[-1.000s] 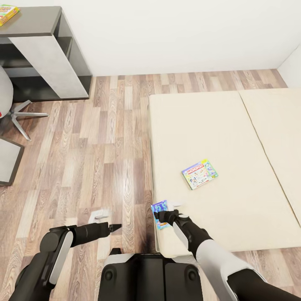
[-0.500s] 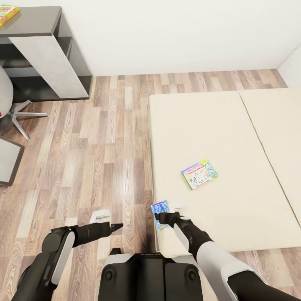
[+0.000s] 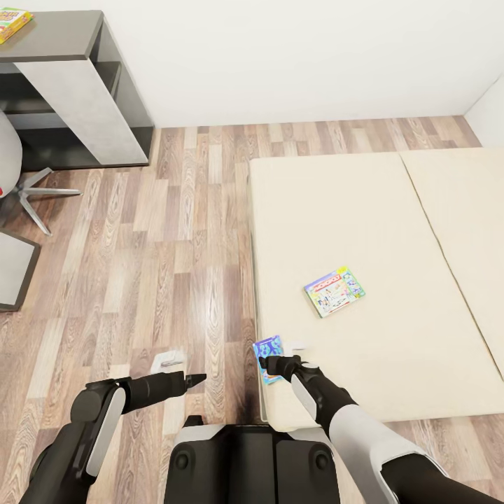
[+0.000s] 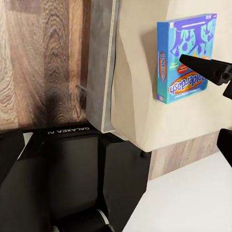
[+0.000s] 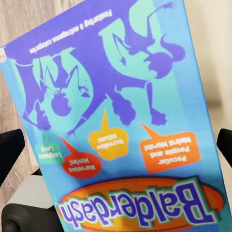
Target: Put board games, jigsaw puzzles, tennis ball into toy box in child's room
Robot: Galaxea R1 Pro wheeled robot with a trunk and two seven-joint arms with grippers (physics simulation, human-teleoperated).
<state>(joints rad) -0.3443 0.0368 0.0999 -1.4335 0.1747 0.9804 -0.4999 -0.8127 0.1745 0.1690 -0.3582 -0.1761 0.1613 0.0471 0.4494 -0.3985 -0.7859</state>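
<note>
The blue board game (image 3: 269,358) lies flat on the near left corner of the bed (image 3: 392,231), its cartoon art and lettering large in the right wrist view (image 5: 116,111). My right gripper (image 3: 269,365) hovers open just over it, one finger on each side (image 5: 11,145). In the left wrist view one black right finger (image 4: 202,65) crosses above this box (image 4: 179,53). A pale board game (image 3: 334,290) with a red logo lies farther in on the mattress. A yellow-green board game (image 3: 12,22) rests on the dark table top (image 3: 59,35) far left. My left gripper (image 3: 194,380) is open over the floor.
Wood-plank floor (image 3: 182,231) runs between the bed and the dark cabinet with its shelves (image 3: 77,105). A chair's star base (image 3: 31,192) stands at the left, with a grey block (image 3: 14,269) below it. My own base (image 3: 245,458) sits against the bed's near corner.
My right gripper has stayed in about the same place over the blue box. The left arm has hardly moved. Both boxes on the bed lie as before.
</note>
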